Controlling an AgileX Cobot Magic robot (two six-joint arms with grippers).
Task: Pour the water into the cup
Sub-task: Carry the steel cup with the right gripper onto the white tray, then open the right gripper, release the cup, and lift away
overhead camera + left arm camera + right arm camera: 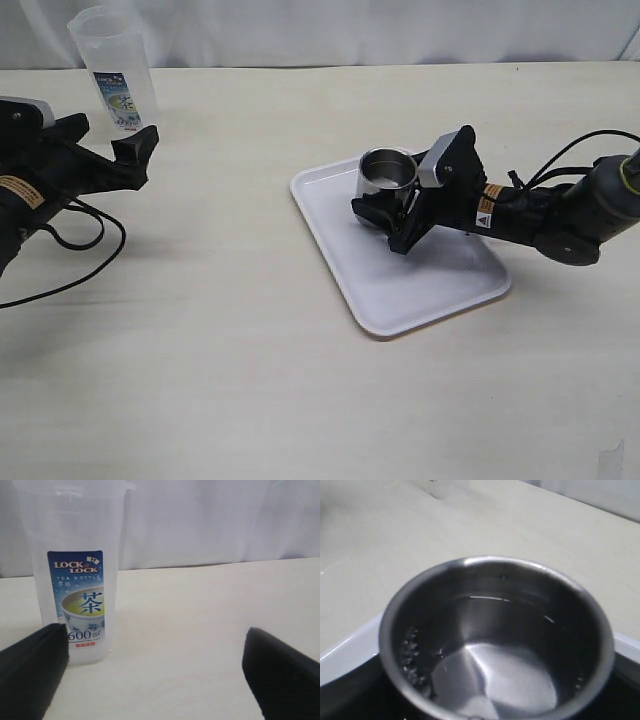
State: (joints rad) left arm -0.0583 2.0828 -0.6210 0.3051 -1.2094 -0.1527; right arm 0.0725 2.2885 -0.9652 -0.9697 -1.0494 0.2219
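Note:
The short steel cup [387,172] stands on the far corner of a white tray [430,285]. My right gripper [388,215] is shut on the cup, one dark finger [342,700] on each side of it. Looking down into the cup [495,645] from the right wrist view, clear water seems to lie in the bottom, with small bubbles on the wall. A tall clear plastic container [112,72] with a blue-and-white label stands at the back left. My left gripper [100,140] is open just in front of it, off to one side. No water shows in the container [75,570].
The tray's rim [340,650] shows beside the cup. A black cable [85,265] from the left arm loops over the pale table. A white curtain runs along the back edge.

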